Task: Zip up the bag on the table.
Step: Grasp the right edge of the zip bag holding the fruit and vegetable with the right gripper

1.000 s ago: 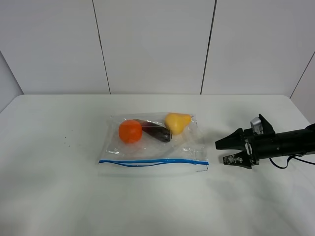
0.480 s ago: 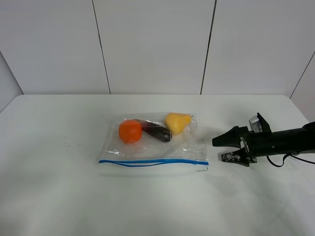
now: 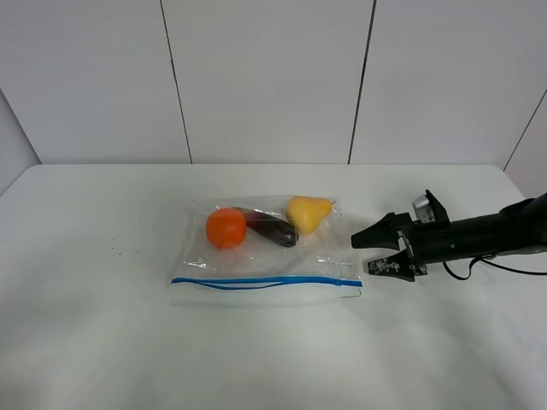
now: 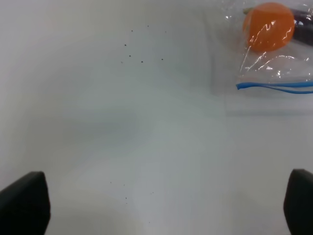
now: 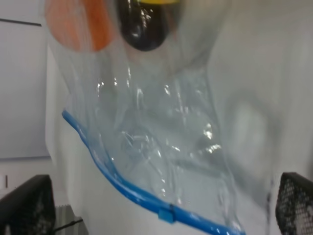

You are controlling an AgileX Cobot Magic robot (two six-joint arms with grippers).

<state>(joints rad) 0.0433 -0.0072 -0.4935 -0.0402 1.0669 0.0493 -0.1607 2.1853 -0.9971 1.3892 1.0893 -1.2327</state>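
Lying flat mid-desk (image 3: 94, 342): bag (image 3: 273, 256), long axis left-right in the high view, blue zipper strip (image 3: 265, 281) along its near edge | right end effector (image 3: 363, 254) spread, just beside the bag's right end, not touching | left end effector (image 4: 161, 205) spread above bare desk

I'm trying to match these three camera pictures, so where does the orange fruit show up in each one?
Exterior high: orange fruit in the bag, left of the dark fruit, near the picture's middle.
Left wrist: orange fruit in the bag, just beyond the blue zipper strip.
Right wrist: orange fruit, blurred, beside the dark fruit, at the bag's far end.
Shared landmark: the blue zipper strip.
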